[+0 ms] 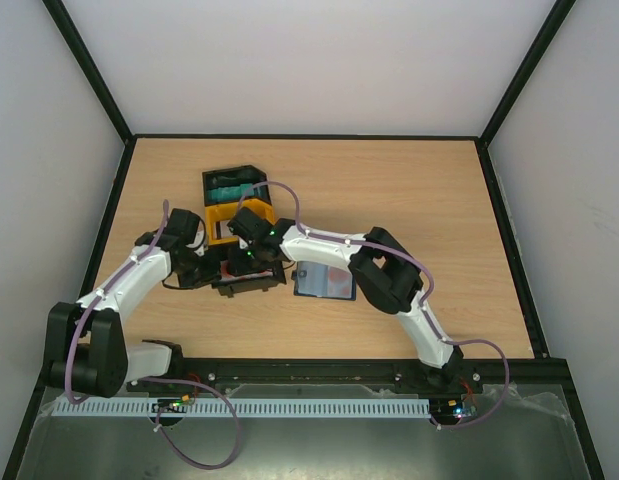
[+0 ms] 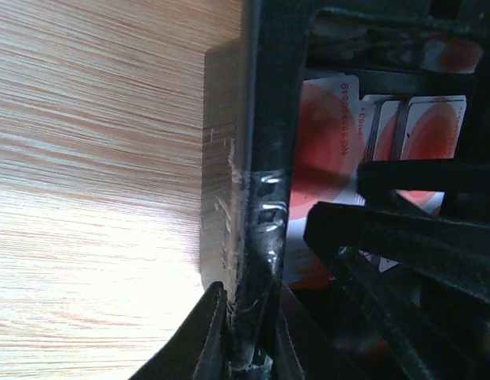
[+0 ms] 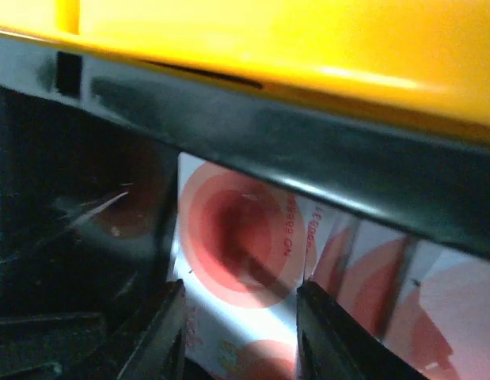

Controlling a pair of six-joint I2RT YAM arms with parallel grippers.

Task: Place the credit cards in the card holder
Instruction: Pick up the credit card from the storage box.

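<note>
- Worktop (image 1: pixel 429 200): one wooden surface; the trays sit left of centre, the card holder about midway across.
- Trays, three in a line from far to near: far black tray (image 1: pixel 221 178), yellow tray (image 1: pixel 217 222), near black tray (image 1: pixel 251 287). The two wrist views show inside the near one; the top view shows only part of it, as the arms cover the rest.
- Left gripper (image 2: pixel 246 317): at the near black tray's left side, its jaws narrow and pinching that tray's upright wall (image 2: pixel 260 158) between them.
- Right gripper (image 3: pixel 239 305): inside the near black tray, just below the yellow tray's rim (image 3: pixel 308 39). The jaws stand apart and hold nothing, with a card face lying beneath the gap.
- Card holder (image 1: pixel 319 282): one, lying open and blue-faced just right of the near black tray, beside the right arm. It appears in the top view only.
- Credit cards (image 3: pixel 237 229): at least three red-and-white faces, overlapping in the near black tray (image 2: pixel 332 134).
</note>
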